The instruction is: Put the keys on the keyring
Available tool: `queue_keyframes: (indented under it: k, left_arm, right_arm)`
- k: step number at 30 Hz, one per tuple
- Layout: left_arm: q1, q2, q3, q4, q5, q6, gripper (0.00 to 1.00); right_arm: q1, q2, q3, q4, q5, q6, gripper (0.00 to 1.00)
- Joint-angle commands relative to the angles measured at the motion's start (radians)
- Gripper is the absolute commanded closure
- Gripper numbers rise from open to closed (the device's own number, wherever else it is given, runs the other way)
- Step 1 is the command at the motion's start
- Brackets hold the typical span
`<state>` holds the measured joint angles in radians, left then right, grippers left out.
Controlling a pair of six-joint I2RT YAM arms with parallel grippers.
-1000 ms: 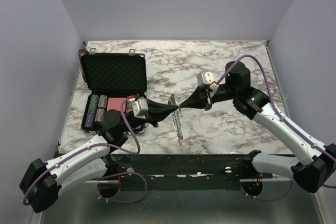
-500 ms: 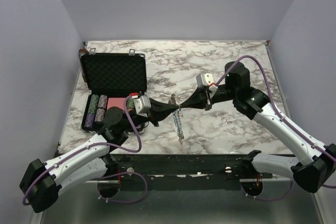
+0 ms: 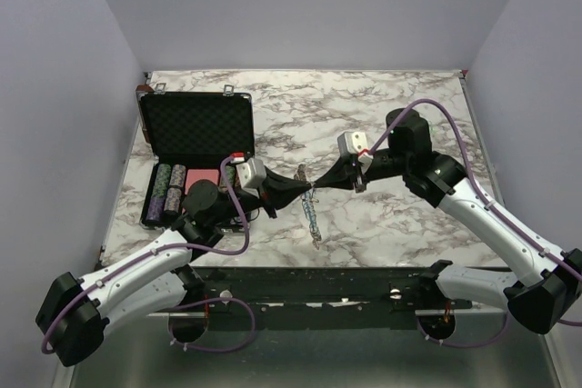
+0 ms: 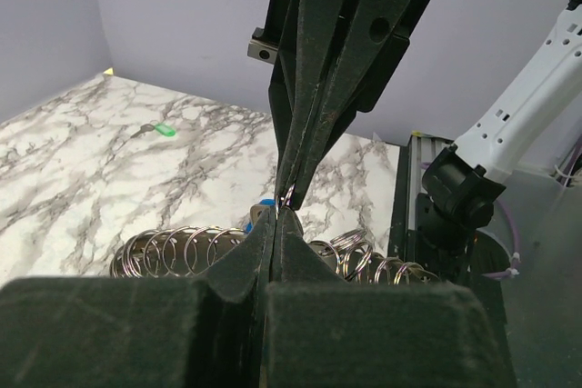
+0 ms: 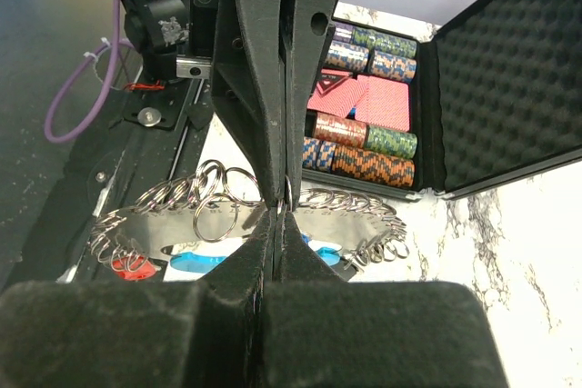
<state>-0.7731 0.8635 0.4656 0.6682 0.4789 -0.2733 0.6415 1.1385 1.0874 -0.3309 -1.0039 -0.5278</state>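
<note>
Since the earlier frame, my left gripper (image 3: pixel 304 191) has turned slightly, still tip to tip with my right gripper (image 3: pixel 318 185); both jaws pinch shut on one loop of the keyring (image 3: pixel 313 217), its tail trailing nearward. Risk: opposed pulls slip the thin wire free.

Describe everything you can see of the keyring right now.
The keyring is a long, floppy chain of linked silvery metal split rings, held up above the marble table. The shut left gripper and right gripper meet tip to tip near its far end, pinching one small upright ring. A blue key head and a red key head lie against it.
</note>
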Motion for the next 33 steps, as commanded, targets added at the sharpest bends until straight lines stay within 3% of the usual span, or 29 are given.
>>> queue_keyframes:
  k: [1, 33]
  left_arm:
    - [0.014, 0.012, 0.042, 0.011, -0.028, -0.037, 1.00]
    - [0.069, 0.057, 0.036, 0.099, 0.010, -0.182, 1.00]
  right_arm:
    - [0.023, -0.016, 0.029, -0.039, -0.016, -0.040, 1.00]
    - [0.023, -0.029, 0.016, -0.188, 0.041, -0.236, 1.00]
